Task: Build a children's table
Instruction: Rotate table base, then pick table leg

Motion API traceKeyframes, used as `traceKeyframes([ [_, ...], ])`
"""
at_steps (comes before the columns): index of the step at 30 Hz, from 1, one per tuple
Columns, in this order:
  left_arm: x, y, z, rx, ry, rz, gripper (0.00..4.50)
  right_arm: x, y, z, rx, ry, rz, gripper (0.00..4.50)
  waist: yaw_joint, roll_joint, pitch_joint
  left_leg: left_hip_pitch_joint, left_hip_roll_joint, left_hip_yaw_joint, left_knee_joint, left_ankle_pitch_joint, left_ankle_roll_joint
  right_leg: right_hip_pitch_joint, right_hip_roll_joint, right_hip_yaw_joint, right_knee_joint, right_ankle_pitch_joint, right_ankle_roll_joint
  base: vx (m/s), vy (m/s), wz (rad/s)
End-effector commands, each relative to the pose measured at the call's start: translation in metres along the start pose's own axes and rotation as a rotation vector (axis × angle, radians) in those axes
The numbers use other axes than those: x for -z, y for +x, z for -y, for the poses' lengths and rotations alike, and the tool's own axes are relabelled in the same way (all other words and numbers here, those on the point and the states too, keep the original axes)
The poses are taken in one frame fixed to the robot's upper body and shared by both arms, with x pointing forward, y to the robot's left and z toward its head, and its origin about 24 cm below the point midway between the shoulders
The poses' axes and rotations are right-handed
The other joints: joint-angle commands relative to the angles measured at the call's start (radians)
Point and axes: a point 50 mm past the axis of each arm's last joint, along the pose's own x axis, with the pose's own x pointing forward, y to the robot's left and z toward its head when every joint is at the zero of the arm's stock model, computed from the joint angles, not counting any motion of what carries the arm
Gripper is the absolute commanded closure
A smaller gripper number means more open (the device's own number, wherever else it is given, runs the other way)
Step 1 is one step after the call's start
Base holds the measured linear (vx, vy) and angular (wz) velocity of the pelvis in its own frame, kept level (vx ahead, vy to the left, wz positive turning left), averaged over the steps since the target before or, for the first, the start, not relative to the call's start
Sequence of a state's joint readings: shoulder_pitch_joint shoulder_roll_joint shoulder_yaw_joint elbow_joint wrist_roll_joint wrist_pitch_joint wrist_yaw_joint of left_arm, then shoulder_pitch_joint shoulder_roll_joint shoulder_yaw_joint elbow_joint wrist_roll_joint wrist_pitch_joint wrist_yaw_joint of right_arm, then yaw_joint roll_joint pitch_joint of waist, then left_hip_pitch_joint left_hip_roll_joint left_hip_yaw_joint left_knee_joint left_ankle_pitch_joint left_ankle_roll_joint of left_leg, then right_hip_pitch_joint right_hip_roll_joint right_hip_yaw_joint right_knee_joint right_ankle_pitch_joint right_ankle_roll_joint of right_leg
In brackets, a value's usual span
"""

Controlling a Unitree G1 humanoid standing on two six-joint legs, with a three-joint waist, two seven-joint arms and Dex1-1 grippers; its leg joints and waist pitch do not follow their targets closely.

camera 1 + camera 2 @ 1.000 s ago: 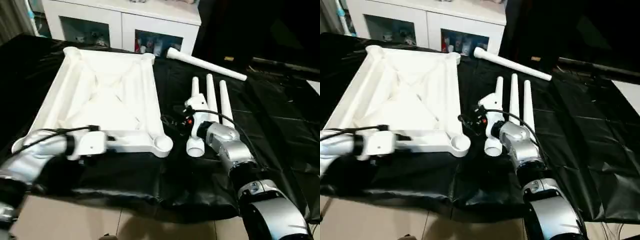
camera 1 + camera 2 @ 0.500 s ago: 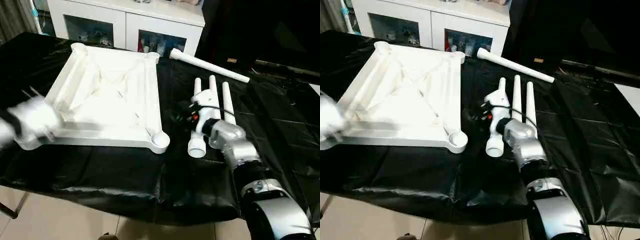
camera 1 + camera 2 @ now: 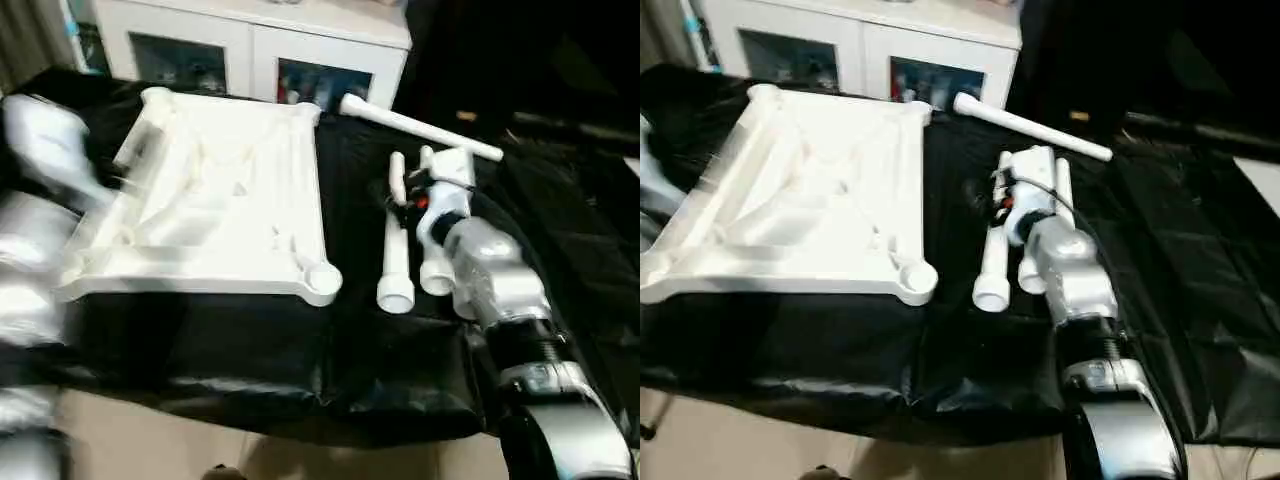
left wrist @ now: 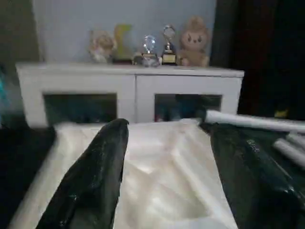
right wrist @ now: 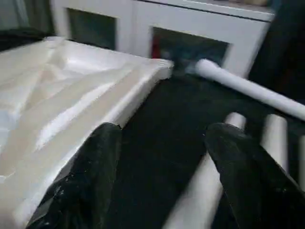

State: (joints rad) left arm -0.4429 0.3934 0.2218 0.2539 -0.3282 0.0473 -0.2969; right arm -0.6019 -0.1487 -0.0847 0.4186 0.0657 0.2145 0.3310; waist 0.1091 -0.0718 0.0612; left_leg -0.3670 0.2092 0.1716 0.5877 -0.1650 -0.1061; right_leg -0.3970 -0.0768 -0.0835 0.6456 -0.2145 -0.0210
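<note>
The white tabletop [image 3: 215, 205] lies underside up at the 10 o'clock part of the black-covered counter [image 3: 250, 350], its round corner socket [image 3: 322, 278] empty. Three legs [image 3: 396, 240] lie side by side at 2 o'clock, a fourth leg [image 3: 420, 125] farther back. Both the left hand [image 4: 167, 181] and right hand [image 5: 162, 181] are spread wide, grasping nothing.

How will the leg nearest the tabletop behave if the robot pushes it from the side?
The leg is a round tube lying on the smooth black sheet, so it will probably roll. Being tapered, it may curve away rather than roll straight. It looks stiff.
</note>
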Motion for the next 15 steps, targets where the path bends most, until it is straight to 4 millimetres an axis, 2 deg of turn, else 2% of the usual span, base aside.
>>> traceKeyframes([
  [1,0.022,-0.011,0.02,-0.083,-0.011,-0.025,1.44,0.002,-0.012,0.001,0.05,-0.069,0.014,1.39,-0.003,0.031,-0.075,0.005,0.021,-0.003,-0.061,-0.148,-0.032,0.07,-0.056,0.059,-0.066,0.101,-0.169,0.0,0.0,0.0],
  [2,0.03,-0.016,0.028,-0.108,-0.012,-0.053,1.44,0.004,-0.016,-0.002,0.058,-0.093,0.011,1.39,-0.004,0.028,-0.075,0.004,0.017,-0.002,-0.06,-0.147,-0.025,0.07,-0.054,0.059,-0.067,0.096,-0.164,0.0,0.0,0.0],
  [3,0.038,-0.02,0.037,-0.111,0.003,-0.078,1.44,0.011,-0.019,-0.003,0.084,-0.066,-0.011,1.39,-0.004,0.029,-0.08,0.006,0.015,-0.002,-0.058,-0.138,-0.012,0.07,-0.054,0.059,-0.067,0.083,-0.151,0.0,0.0,0.0],
  [4,0.039,-0.021,0.039,-0.112,0.006,-0.083,1.44,0.012,-0.02,-0.004,0.089,-0.062,-0.016,1.39,-0.009,0.033,-0.08,0.003,0.015,-0.004,-0.059,-0.139,-0.008,0.069,-0.053,0.059,-0.067,0.07,-0.147,0.0,0.0,0.0],
  [5,0.045,-0.021,0.05,-0.114,-0.004,-0.104,1.44,0.02,-0.019,-0.004,0.118,-0.034,-0.064,1.39,-0.017,0.026,-0.074,0.005,0.017,-0.005,-0.064,-0.183,-0.009,0.063,-0.051,0.058,-0.08,-0.021,-0.134,0.0,0.0,0.0],
  [6,0.045,-0.021,0.05,-0.114,-0.004,-0.104,1.44,0.02,-0.019,-0.004,0.118,-0.034,-0.064,1.39,-0.019,0.029,-0.072,0.006,0.017,-0.006,-0.066,-0.197,-0.011,0.062,-0.052,0.057,-0.082,-0.058,-0.131,0.0,0.0,0.0],
  [7,0.048,-0.02,0.058,-0.111,-0.003,-0.114,1.44,0.026,-0.018,-0.005,0.139,-0.022,-0.106,1.39,-0.02,0.027,-0.067,0.01,0.018,-0.006,-0.067,-0.232,-0.014,0.055,-0.052,0.058,-0.091,-0.137,-0.118,0.0,0.0,0.0],
  [8,0.044,-0.016,0.072,-0.066,0.024,-0.113,1.44,0.027,-0.015,-0.007,0.15,-0.013,-0.153,1.39,-0.022,0.016,-0.065,0.011,0.019,-0.006,-0.069,-0.245,-0.014,0.054,-0.051,0.057,-0.095,-0.172,-0.109,0.0,0.0,0.0],
  [9,0.041,-0.014,0.078,-0.035,0.038,-0.107,1.44,0.027,-0.014,-0.008,0.146,0.003,-0.173,1.39,-0.02,0.025,-0.066,0.013,0.02,-0.008,-0.069,-0.257,-0.017,0.052,-0.054,0.058,-0.096,-0.212,-0.096,0.0,0.0,0.0],
  [10,0.035,-0.011,0.09,0.044,0.066,-0.106,1.44,0.022,-0.009,-0.014,0.074,0.096,-0.18,1.39,-0.023,0.015,-0.064,0.014,0.021,-0.008,-0.069,-0.268,-0.014,0.047,-0.051,0.058,-0.095,-0.229,-0.088,0.0,0.0,0.0],
  [11,0.033,-0.01,0.095,0.076,0.075,-0.11,1.37,0.018,-0.007,-0.018,0.022,0.154,-0.166,1.11,-0.021,0.022,-0.066,0.012,0.022,-0.011,-0.07,-0.269,-0.012,0.047,-0.054,0.058,-0.093,-0.228,-0.086,0.0,0.0,0.0],
  [12,0.033,-0.01,0.095,0.076,0.075,-0.11,1.37,0.018,-0.007,-0.018,0.022,0.154,-0.166,1.04,-0.021,0.023,-0.065,0.013,0.023,-0.011,-0.07,-0.27,-0.012,0.043,-0.055,0.058,-0.095,-0.227,-0.085,0.0,0.0,0.0],
  [13,0.032,-0.012,0.096,0.104,0.073,-0.116,1.37,0.015,-0.003,-0.019,0.005,0.142,-0.172,1.04,-0.023,0.016,-0.063,0.012,0.023,-0.01,-0.071,-0.271,-0.013,0.041,-0.053,0.059,-0.097,-0.23,-0.086,0.0,0.0,0.0],
  [14,0.032,-0.012,0.096,0.104,0.073,-0.116,1.37,0.015,-0.003,-0.019,0.005,0.142,-0.172,0.86,-0.023,0.019,-0.063,0.007,0.021,-0.01,-0.071,-0.257,-0.018,0.044,-0.055,0.06,-0.095,-0.231,-0.091,0.0,0.0,0.0],
  [15,0.029,-0.013,0.094,0.142,0.081,-0.124,1.37,0.012,0.005,-0.019,0.0,0.121,-0.188,0.86,-0.021,0.022,-0.063,0.012,0.021,-0.007,-0.068,-0.25,-0.022,0.038,-0.054,0.062,-0.096,-0.22,-0.091,0.0,0.0,0.0],
])
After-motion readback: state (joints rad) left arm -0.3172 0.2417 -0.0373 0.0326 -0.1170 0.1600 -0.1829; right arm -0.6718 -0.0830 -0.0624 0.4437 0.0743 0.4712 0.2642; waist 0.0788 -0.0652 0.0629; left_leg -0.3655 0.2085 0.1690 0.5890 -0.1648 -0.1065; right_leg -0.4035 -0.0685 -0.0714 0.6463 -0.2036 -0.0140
